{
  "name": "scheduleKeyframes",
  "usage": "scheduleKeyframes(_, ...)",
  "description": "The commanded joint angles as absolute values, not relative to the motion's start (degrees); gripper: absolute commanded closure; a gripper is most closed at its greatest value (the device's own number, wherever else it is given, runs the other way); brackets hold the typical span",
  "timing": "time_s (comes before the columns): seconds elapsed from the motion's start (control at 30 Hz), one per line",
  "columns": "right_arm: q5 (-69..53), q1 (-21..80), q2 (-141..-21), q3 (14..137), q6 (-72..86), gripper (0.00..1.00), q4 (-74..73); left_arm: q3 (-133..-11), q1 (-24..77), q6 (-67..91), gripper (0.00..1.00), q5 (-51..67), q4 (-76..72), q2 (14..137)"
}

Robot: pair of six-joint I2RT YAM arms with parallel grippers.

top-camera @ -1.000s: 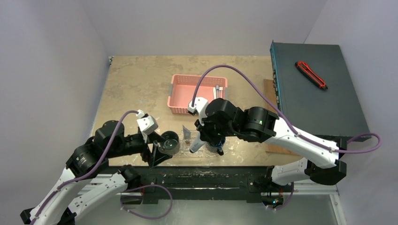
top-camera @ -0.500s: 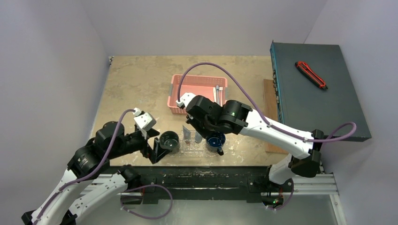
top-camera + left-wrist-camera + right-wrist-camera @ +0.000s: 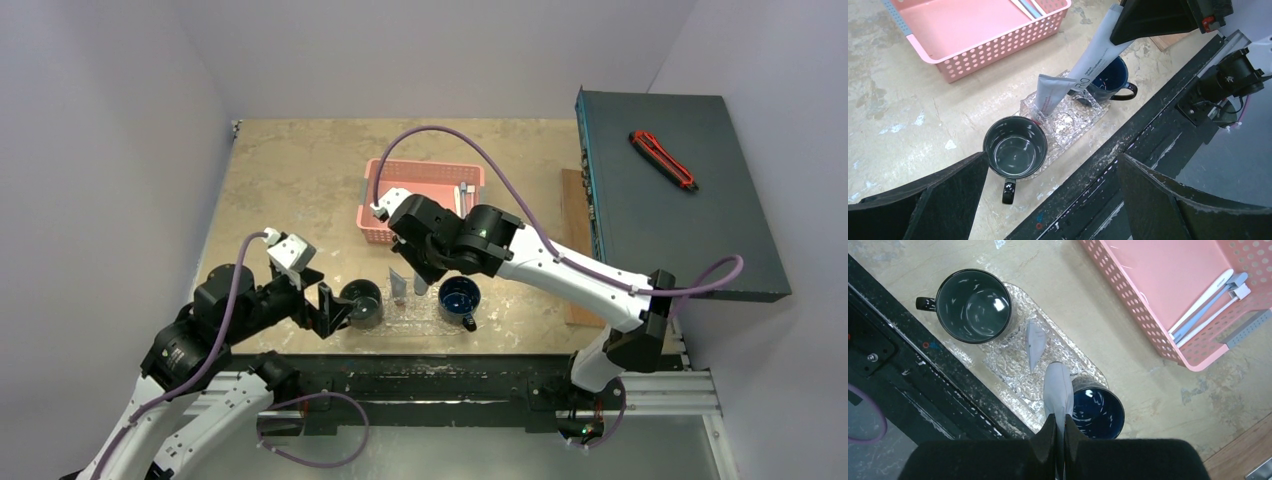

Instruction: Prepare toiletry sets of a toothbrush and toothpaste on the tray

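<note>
My right gripper is shut on the flat end of a silver-grey toothpaste tube. It holds the tube at a slant over the see-through tray, beside a blue mug. In the top view the right gripper sits above the tray. A second tube stands on the tray between the blue mug and a dark mug. Pale toothbrushes lie in the pink basket. My left gripper is open and empty beside the dark mug.
The pink basket stands behind the tray. A dark box with a red utility knife on it fills the right side. A wooden board lies beside it. The black rail runs along the table's front edge.
My right arm has pulled back toward the basket and lowered the held tube a little. My left gripper has drawn a little left, away from the dark mug.
</note>
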State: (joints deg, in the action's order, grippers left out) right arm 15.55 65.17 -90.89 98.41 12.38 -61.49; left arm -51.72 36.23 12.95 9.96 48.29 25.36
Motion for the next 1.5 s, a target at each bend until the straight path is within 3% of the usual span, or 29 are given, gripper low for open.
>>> scheduleKeyframes(0.0, 16.4, 64.6, -91.5, 100.9, 12.5, 1.00, -58.9, -51.4, 35.3, 13.8, 0.00, 9.1, 46.2, 24.8)
scheduleKeyframes(1.47, 14.7, 64.0, -95.6, 93.3, 11.9, 1.00, -52.9, -50.9, 35.0, 13.1, 0.00, 9.1, 46.7, 25.0)
